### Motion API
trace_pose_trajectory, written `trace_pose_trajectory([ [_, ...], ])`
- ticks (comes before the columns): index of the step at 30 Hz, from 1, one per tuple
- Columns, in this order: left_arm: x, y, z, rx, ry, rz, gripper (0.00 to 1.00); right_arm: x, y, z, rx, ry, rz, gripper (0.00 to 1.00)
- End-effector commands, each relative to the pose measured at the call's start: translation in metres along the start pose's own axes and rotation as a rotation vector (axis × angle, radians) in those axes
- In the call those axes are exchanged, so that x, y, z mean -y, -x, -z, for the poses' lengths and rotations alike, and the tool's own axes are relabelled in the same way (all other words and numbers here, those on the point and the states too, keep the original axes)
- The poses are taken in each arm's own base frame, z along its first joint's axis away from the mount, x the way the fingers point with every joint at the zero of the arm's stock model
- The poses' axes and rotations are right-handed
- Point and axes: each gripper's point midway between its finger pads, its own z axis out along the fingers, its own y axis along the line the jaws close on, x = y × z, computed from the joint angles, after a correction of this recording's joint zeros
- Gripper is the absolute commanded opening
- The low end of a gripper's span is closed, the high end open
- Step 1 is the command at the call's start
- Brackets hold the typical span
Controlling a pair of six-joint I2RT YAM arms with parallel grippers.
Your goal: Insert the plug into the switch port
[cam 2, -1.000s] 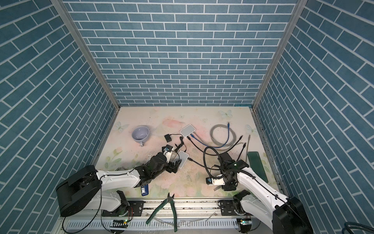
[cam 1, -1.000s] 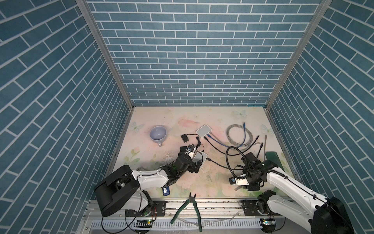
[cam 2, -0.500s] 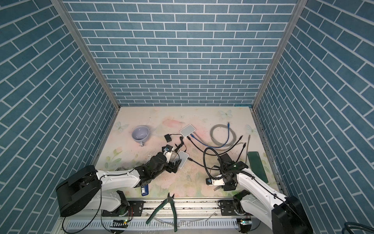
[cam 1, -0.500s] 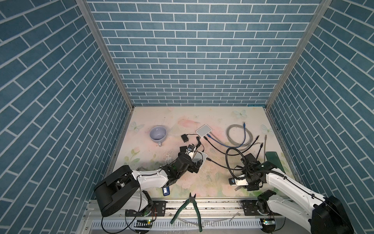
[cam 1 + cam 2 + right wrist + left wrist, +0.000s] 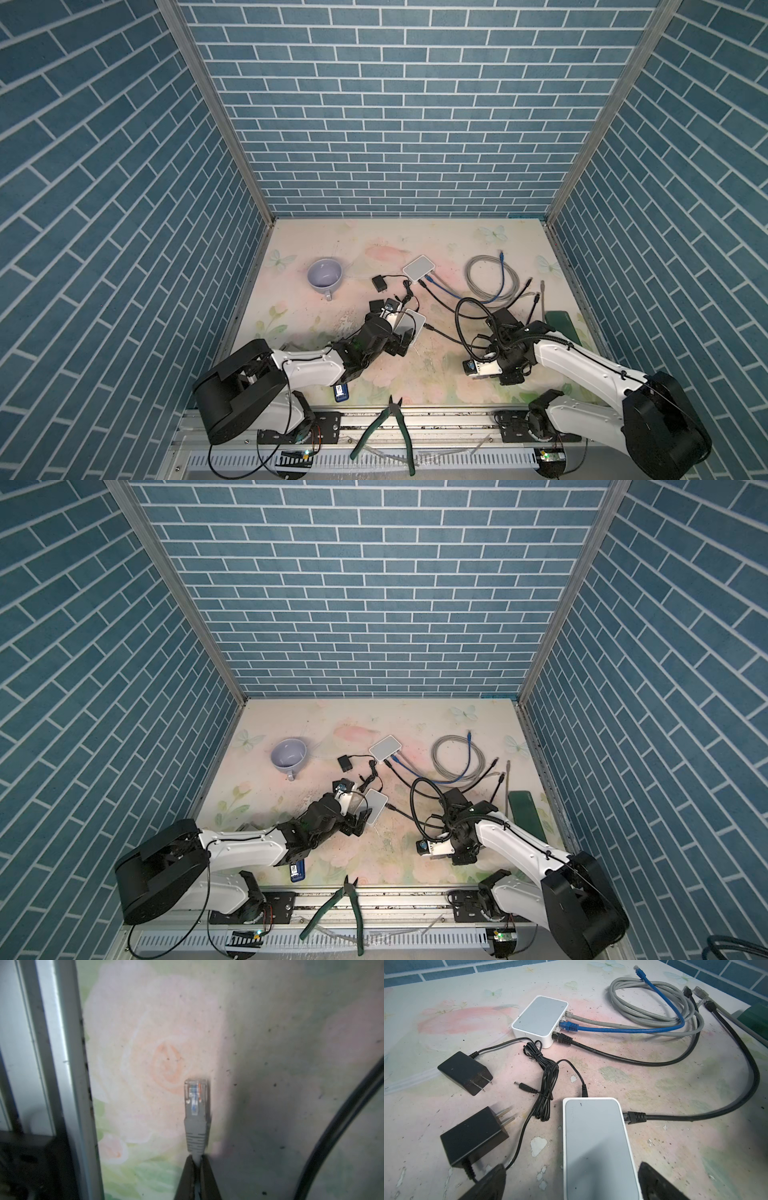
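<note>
Starting at the left edge of the worktop (image 5: 286, 332), we've got a pale mug (image 5: 324, 274) sitting on its own, well apart from everything else. Next come two black power adapters (image 5: 465, 1073), prongs out, with a tangle of thin black lead (image 5: 545, 1084) and a loose barrel connector (image 5: 523, 1086) lying between them and the switches. Around mid-worktop the left gripper (image 5: 572, 1165) has its fingers (image 5: 492, 1182) spread wide, one on each side of the near switch (image 5: 593, 1138). There's a clear gap on the adapter side, so it's got hold of nothing. That switch has a thin power lead in its far end and a black network cable (image 5: 635, 1116) in its side; the other ports we can't make out. Behind it, toward the back edge, the far switch (image 5: 540, 1016) carries a grey, a blue and a black cable. Down by the front edge sit a small blue box (image 5: 340, 391) and green-handled pliers (image 5: 392, 409). Right of centre, close to the front edge, the right gripper (image 5: 197, 1158) is pinched tight on the grey plug (image 5: 196, 1105), gripping just behind the boot. We can't tell whether it touches the worktop. The black network cable snakes across between plug and near switch. Further right: a coiled grey cable (image 5: 492, 278), loose cable ends (image 5: 536, 297), and a dark green block (image 5: 561, 328) by the right edge.
</note>
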Motion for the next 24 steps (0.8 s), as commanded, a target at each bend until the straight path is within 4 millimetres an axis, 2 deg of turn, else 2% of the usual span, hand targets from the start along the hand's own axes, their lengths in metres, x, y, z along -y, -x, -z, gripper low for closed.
trace_pose_trajectory([
  [1, 0.001, -0.003, 0.0, 0.006, -0.016, -0.035, 0.99, 0.023, 0.025, 0.01, 0.103, -0.056, 0.004, 0.0],
  [8, 0.017, -0.012, 0.005, -0.063, -0.119, -0.217, 0.95, 0.066, 0.064, 0.04, 0.249, -0.185, -0.027, 0.0],
  [11, 0.024, -0.014, 0.012, -0.08, -0.17, -0.294, 0.94, 0.081, 0.078, 0.046, 0.278, -0.231, -0.038, 0.0],
  [15, 0.028, -0.006, 0.022, -0.049, -0.201, -0.365, 0.95, 0.099, 0.099, 0.048, 0.33, -0.278, -0.049, 0.0],
  [20, 0.048, 0.0, 0.041, 0.08, -0.325, -0.505, 0.94, 0.107, 0.123, 0.044, 0.37, -0.269, -0.031, 0.0],
  [24, 0.05, 0.004, 0.047, 0.104, -0.339, -0.539, 0.92, 0.112, 0.138, 0.045, 0.416, -0.271, -0.037, 0.0],
])
